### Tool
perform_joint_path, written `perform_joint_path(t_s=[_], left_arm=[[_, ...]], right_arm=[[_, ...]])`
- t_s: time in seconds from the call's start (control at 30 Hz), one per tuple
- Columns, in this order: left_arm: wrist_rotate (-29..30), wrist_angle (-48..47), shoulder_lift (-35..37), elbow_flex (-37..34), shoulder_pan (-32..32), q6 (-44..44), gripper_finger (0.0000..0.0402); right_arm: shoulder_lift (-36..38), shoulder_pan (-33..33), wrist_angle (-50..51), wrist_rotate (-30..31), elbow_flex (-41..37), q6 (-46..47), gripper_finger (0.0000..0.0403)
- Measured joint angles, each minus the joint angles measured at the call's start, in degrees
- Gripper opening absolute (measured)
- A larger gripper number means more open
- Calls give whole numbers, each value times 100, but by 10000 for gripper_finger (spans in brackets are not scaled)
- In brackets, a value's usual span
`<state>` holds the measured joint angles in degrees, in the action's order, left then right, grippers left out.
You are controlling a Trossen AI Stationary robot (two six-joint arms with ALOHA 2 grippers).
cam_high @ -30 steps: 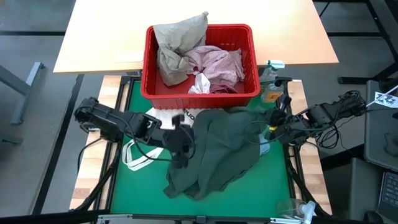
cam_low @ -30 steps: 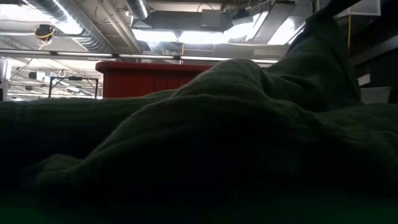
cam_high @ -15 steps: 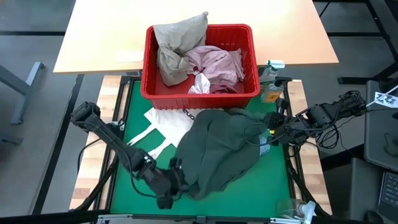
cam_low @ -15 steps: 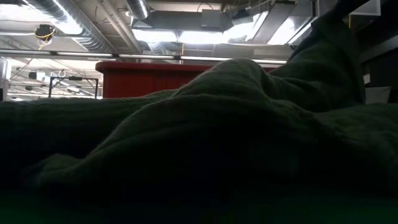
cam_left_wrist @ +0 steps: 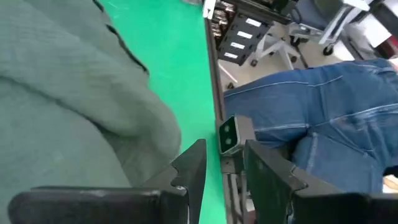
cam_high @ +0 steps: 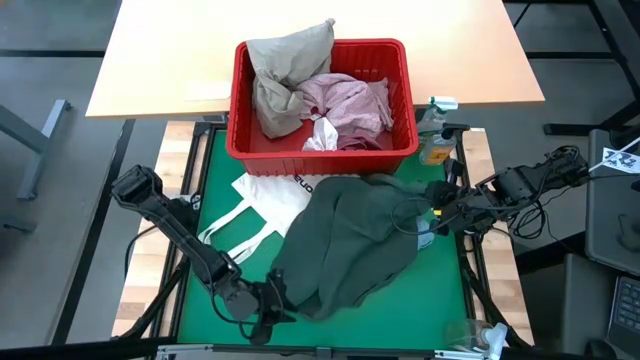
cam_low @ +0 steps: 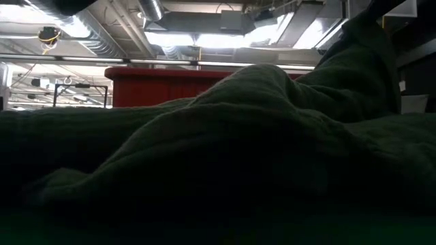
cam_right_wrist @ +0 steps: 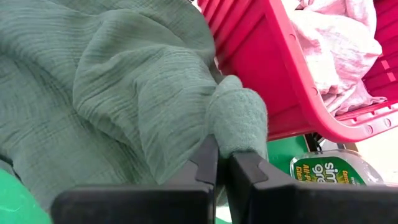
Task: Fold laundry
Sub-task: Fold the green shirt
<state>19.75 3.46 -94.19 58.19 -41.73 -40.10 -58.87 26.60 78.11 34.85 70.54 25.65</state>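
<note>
Since the earlier frames your left gripper (cam_high: 272, 305) has swung from the garment's upper-left edge down to the lower left of the high view, and the white tote bag (cam_high: 262, 200) it covered is exposed. Left gripper sits at the lower-left hem of the dark grey-green garment (cam_high: 350, 240), fingers (cam_left_wrist: 189, 168) partly apart, nothing visibly between them. Right gripper (cam_high: 437, 212) hasn't moved, pinched on a fold at the garment's right edge. Garment lies crumpled, center of the green tabletop (cam_high: 215, 160). Red basket (cam_high: 320, 150) at upper center holds three more pieces: one beige (cam_high: 280, 70), one mottled pink (cam_high: 350, 100), one small white (cam_high: 322, 135). One spray bottle (cam_high: 432, 130) beside the basket.
</note>
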Motion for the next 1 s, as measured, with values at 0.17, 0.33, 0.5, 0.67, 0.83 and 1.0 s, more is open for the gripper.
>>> perform_joint_path(t_s=[0.17, 0.33, 0.5, 0.67, 0.83, 1.0], left_arm=[[59, 51, -206, -39, 36, 24, 105], [-240, 371, -805, -39, 35, 117, 105], [-398, 379, -1212, -39, 32, 141, 105], [-220, -7, -1276, -39, 96, 176, 101], [-227, -147, -1276, -39, 144, 328, 98], [-247, -269, -1276, -39, 159, 567, 98]], right_arm=[[0, -1, 0, 0, 0, 0, 14], [0, 1, -2, 0, 0, 0, 14], [0, 0, -2, 2, 0, -2, 14], [0, -1, -2, 0, 0, -2, 14], [0, -1, -2, 2, 0, -2, 14], [0, 1, -2, 2, 0, -2, 15]])
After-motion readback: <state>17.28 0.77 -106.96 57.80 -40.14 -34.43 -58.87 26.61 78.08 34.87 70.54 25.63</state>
